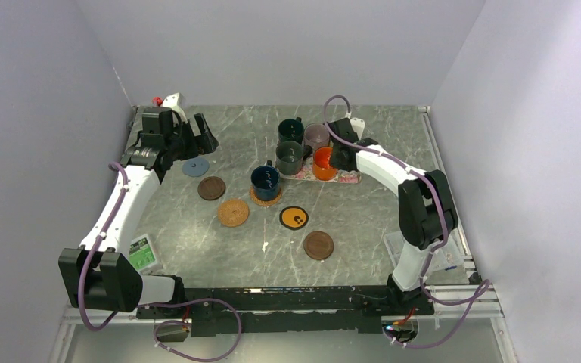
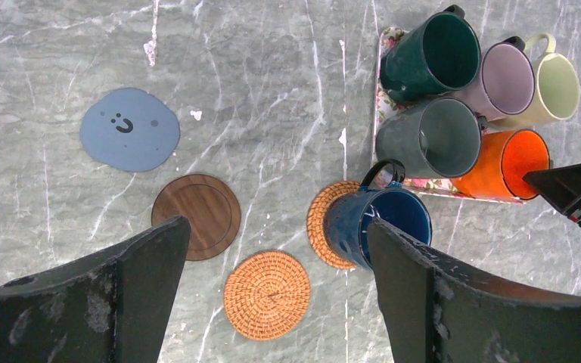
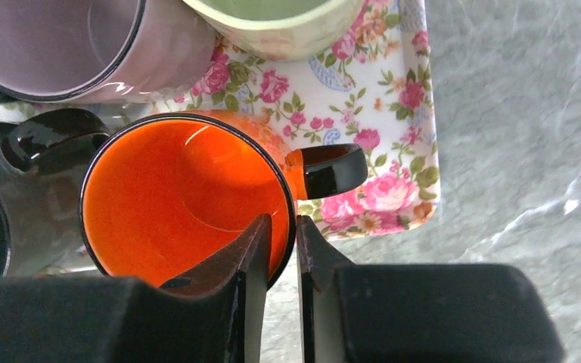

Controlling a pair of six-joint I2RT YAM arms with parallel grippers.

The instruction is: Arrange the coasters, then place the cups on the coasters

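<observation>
My right gripper (image 3: 281,231) is shut on the orange cup's (image 3: 181,204) rim, one finger inside and one outside, beside its handle. That cup stands on the floral mat with the dark green (image 1: 290,130), dark grey (image 1: 289,157), mauve (image 1: 317,136) and cream (image 2: 556,87) cups. The navy cup (image 1: 265,178) sits on a tan woven coaster (image 1: 265,198). Bare coasters lie in an arc: grey-blue (image 1: 195,167), dark brown (image 1: 212,188), tan woven (image 1: 233,212), black with yellow centre (image 1: 293,218), dark brown (image 1: 318,245). My left gripper (image 2: 276,227) hangs open and empty above them.
The floral mat (image 3: 378,113) lies at the back centre-right, crowded with cups that touch one another. A green and white card (image 1: 142,253) lies by the left arm near the front edge. Walls close in the table's left, back and right sides.
</observation>
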